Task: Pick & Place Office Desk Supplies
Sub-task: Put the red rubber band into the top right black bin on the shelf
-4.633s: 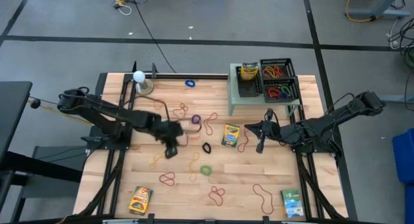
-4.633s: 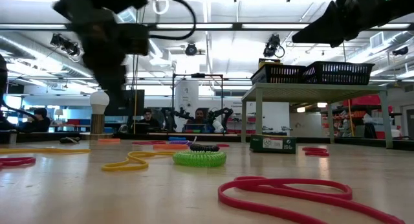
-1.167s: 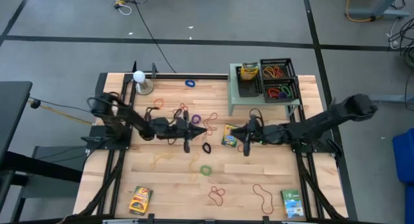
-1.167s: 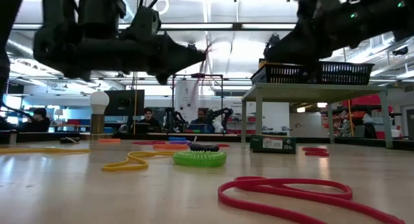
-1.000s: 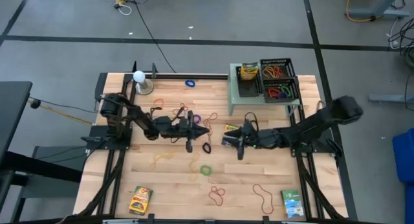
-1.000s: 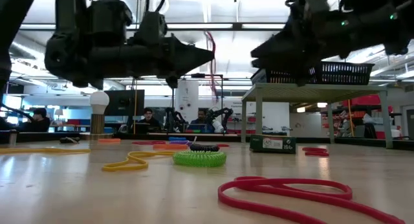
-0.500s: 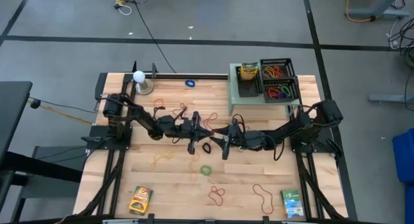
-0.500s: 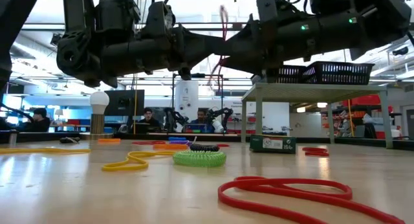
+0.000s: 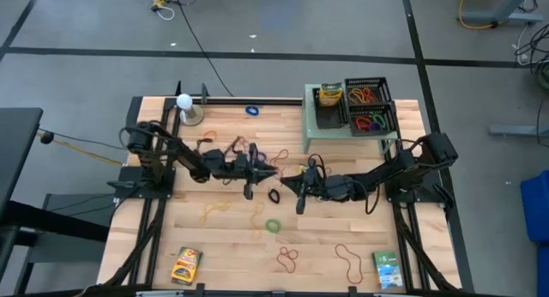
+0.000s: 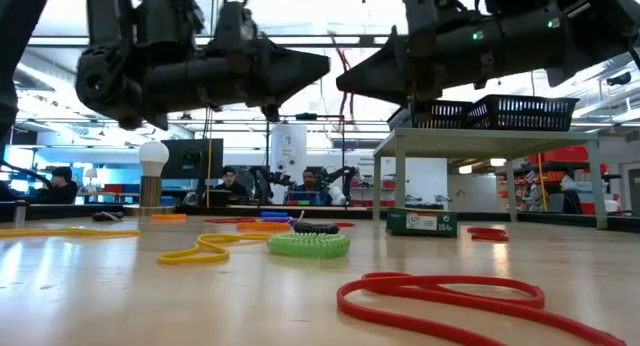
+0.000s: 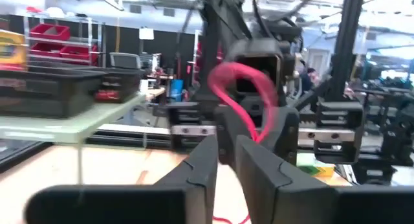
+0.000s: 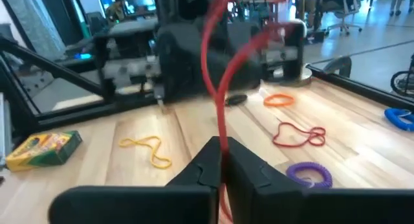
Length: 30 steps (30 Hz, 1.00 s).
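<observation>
Left gripper (image 9: 273, 170) raised above mid-table, tips pointing at the opposing gripper, fingers (image 11: 206, 160) parted narrowly — nothing clearly between them, though blur leaves that unsure. Just ahead, right gripper (image 9: 286, 183) raised too, tips facing back, fingers (image 12: 208, 160) pinched shut on a red rubber band (image 12: 217, 88) — loop rising from its tips. Below and near both: black band (image 9: 274, 196), green band (image 9: 273, 226) on the table (image 9: 232, 254). One crayon box on the table under the right gripper, others well apart from either, toward the near table edge.
</observation>
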Available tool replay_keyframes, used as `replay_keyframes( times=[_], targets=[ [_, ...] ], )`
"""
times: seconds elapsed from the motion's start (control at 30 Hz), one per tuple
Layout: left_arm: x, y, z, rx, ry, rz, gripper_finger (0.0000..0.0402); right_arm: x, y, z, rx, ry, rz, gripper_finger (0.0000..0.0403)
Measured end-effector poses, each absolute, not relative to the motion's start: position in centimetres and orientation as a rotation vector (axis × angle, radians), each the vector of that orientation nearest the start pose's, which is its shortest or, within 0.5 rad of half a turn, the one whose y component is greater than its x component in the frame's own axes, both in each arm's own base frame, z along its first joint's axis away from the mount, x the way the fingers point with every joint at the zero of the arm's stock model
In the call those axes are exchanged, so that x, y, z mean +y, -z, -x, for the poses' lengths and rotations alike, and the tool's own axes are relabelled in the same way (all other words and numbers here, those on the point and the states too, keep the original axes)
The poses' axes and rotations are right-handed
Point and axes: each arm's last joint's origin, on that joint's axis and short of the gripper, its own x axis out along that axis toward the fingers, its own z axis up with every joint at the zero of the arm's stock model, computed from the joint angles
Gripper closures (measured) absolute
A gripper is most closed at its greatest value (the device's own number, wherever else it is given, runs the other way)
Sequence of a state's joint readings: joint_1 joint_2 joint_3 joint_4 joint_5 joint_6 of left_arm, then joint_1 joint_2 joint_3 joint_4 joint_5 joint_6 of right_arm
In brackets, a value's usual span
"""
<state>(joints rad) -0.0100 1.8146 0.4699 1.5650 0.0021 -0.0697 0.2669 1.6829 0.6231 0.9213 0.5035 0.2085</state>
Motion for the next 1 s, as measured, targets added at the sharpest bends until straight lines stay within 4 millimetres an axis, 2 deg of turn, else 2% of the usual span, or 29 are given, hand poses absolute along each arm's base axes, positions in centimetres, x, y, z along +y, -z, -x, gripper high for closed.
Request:
replay_keyframes(
  times=[0.13,0.23,0.37,0.53,0.67,0.77,0.87,1.0],
  targets=[
    [0.9,-16.1,-26.1,-0.221,-0.022,0.093,0.0305,6.7,-18.4,-29.5,0.157,0.299,-0.153,0.0396],
    [1.8,-16.1,-23.9,-0.211,-0.077,0.09,0.0289,6.2,-20.3,-28.1,0.187,0.331,-0.16,0.0393],
    [2.6,-15.6,-21.8,-0.187,-0.138,0.049,0.0283,5.4,-24.2,-25.8,0.207,0.387,-0.154,0.0398],
    [2.5,-15.3,-21.5,-0.169,-0.118,-0.017,0.0296,3.8,-30.3,-23.0,0.339,0.472,-0.054,0.0394],
    [2.7,-15.4,-21.4,-0.173,-0.148,-0.026,0.0332,1.4,-35.1,-20.6,0.44,0.631,0.0,0.0393],
    [3.1,-15.4,-21.4,-0.172,-0.153,-0.029,0.0377,-1.0,-37.6,-18.9,0.537,0.789,0.042,0.0397],
    [3.4,-15.2,-21.1,-0.164,-0.136,-0.026,0.0394,-3.7,-38.8,-17.4,0.601,0.957,0.054,0.0398],
    [3.6,-15.1,-21.0,-0.158,-0.136,-0.026,0.0395,-7.5,-38.6,-16.0,0.717,1.126,0.091,0.0397]
  ],
)
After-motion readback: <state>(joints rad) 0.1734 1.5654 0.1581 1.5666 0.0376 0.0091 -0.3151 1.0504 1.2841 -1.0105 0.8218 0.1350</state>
